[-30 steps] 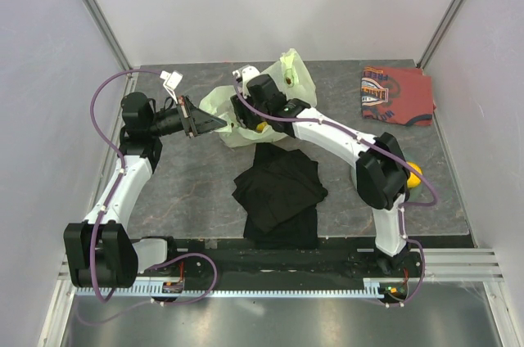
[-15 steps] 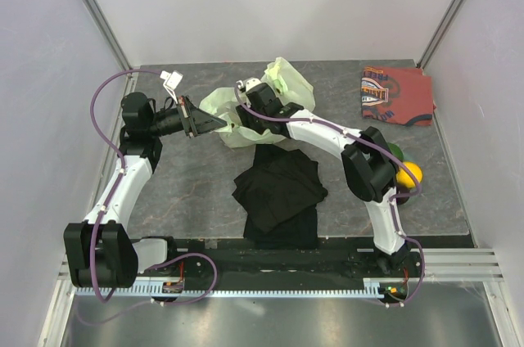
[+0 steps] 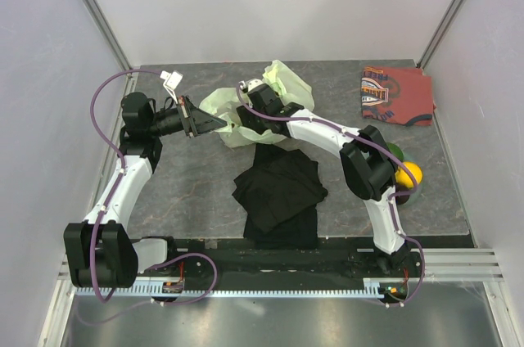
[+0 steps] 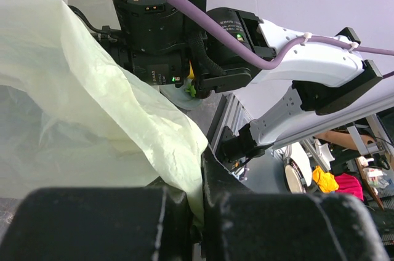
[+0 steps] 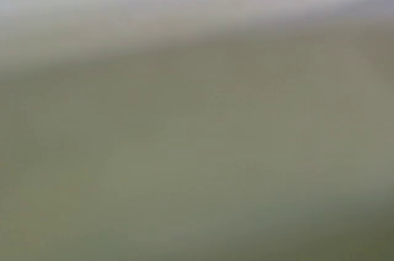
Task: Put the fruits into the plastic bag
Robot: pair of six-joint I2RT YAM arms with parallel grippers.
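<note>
The pale yellow-green plastic bag (image 3: 237, 118) lies crumpled at the table's middle back. My left gripper (image 3: 223, 122) is shut on its left edge, and the left wrist view shows the film (image 4: 92, 119) pinched between the black fingers (image 4: 246, 224). My right wrist (image 3: 260, 104) reaches into the bag's mouth from the right, with its fingers hidden inside. The right wrist view shows only blurred pale green plastic (image 5: 197, 125). A yellow fruit (image 3: 408, 173) and a green fruit (image 3: 396, 150) sit at the right, partly behind my right arm.
A folded black cloth (image 3: 278, 191) lies in front of the bag. A red-orange patterned cloth (image 3: 397, 95) lies at the back right corner. Grey walls enclose the table on three sides.
My right arm pushed down deeper into the bag. The bag's rear flap shifted left and sank. A yellow spot by the right gripper one second ago no longer shows. The left gripper held still.
</note>
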